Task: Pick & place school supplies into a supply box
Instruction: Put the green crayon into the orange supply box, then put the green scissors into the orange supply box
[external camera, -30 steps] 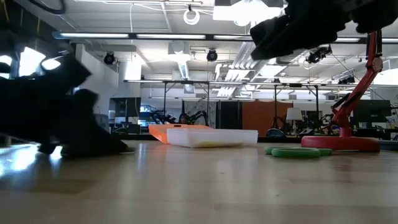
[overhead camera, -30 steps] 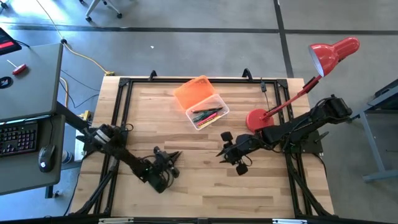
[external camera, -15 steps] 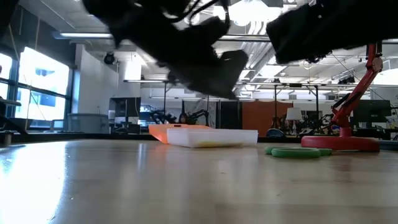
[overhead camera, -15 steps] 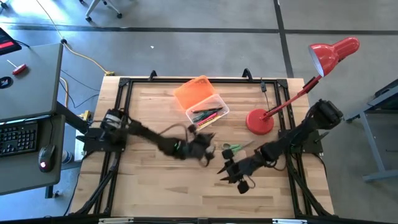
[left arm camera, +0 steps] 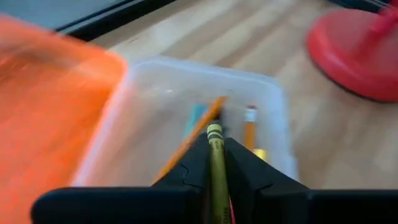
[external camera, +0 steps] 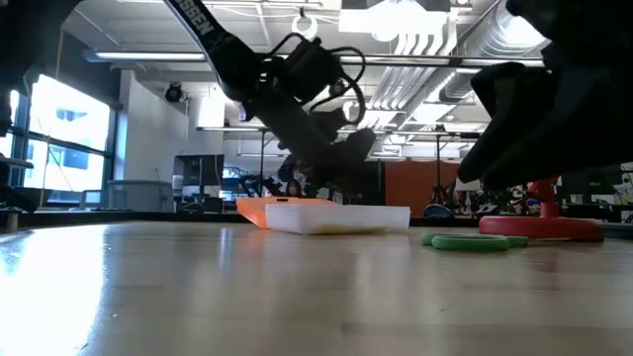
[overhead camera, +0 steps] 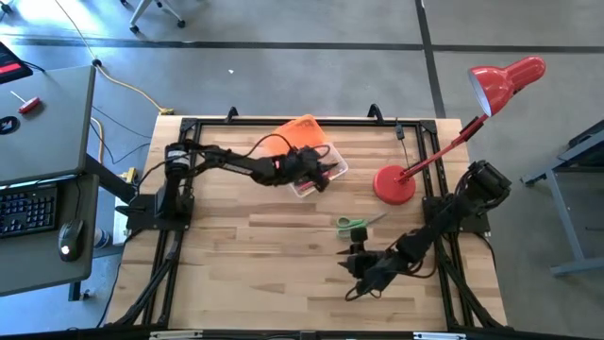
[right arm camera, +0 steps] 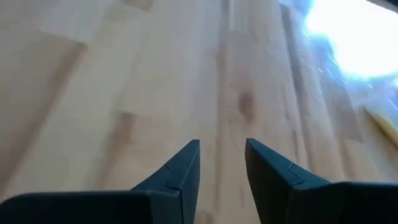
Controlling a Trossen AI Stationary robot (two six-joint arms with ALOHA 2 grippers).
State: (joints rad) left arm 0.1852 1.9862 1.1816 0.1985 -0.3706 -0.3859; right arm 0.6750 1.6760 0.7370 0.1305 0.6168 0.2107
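Swinging from table centre, the left gripper [overhead camera: 316,172] now hangs over the box [overhead camera: 315,167], upper middle of the high view.
Its fingers [left arm camera: 245,177] pinch one yellow crayon [left arm camera: 216,163] above the clear case, where two pencils lie beside its one orange lid [overhead camera: 294,140]. One green scissors [overhead camera: 352,224] lies centre-right. The right gripper [overhead camera: 357,267], lower right, shows a narrow empty gap. One red lamp [overhead camera: 394,182] stands right.
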